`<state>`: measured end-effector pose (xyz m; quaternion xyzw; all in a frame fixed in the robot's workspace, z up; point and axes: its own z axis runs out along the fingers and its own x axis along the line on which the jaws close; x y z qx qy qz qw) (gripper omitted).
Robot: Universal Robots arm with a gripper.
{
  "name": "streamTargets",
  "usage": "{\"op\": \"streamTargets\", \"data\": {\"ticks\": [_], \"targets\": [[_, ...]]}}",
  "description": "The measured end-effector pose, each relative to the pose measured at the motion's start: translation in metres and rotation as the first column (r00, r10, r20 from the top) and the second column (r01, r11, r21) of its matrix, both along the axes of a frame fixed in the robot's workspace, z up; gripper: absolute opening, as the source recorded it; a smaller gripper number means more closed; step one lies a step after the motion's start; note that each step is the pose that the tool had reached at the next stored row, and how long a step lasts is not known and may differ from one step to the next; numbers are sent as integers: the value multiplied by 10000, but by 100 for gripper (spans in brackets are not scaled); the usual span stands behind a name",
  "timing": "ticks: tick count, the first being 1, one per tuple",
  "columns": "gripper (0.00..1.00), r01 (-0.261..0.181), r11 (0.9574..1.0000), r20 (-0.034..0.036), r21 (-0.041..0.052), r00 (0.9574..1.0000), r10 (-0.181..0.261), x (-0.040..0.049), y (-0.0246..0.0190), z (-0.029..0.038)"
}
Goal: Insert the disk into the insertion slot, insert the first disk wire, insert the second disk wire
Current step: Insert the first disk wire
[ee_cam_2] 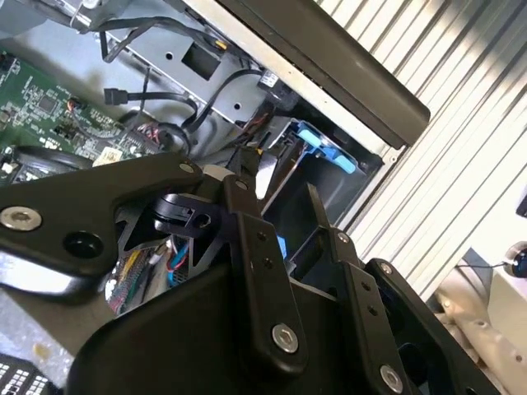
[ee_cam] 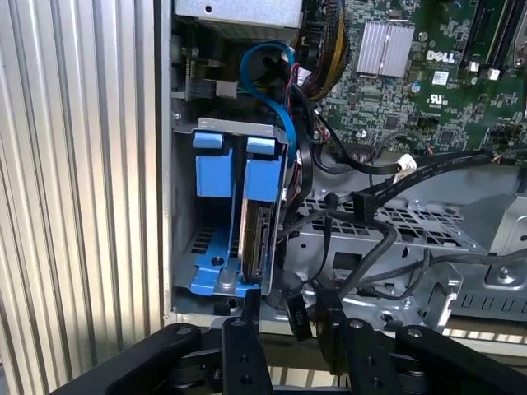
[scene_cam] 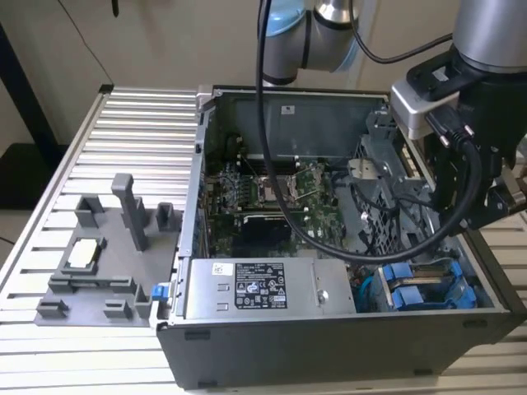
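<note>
Claw (ee_cam: 295,319) part open and empty in the first wrist view, hovering at the open end of the grey drive cage (ee_cam: 177,247), loose black cables (ee_cam: 362,204) trailing just beside it. Just beyond, the disk (ee_cam: 261,239) stands on edge in its blue frame inside the insertion slot (ee_cam: 262,130), beside a second blue-tabbed carrier (ee_cam: 212,169). Farther off lies the green motherboard (ee_cam: 387,90). The opened computer case (scene_cam: 329,346) rests on a ribbed counter (scene_cam: 123,123) in the exterior view.
</note>
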<state>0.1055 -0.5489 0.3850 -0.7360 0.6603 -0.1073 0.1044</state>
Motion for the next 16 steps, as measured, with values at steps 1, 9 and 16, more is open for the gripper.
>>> {"op": "streamTargets", "data": {"ticks": [1, 9, 16], "targets": [[41, -31, 10000, 18, -18, 10000, 31, 0, 1, -5], [41, -149, 9999, 78, -36, 9999, 149, 0, 5, -13], [20, -152, 9999, 78, -36, 9999, 152, 0, 6, -13]]}}
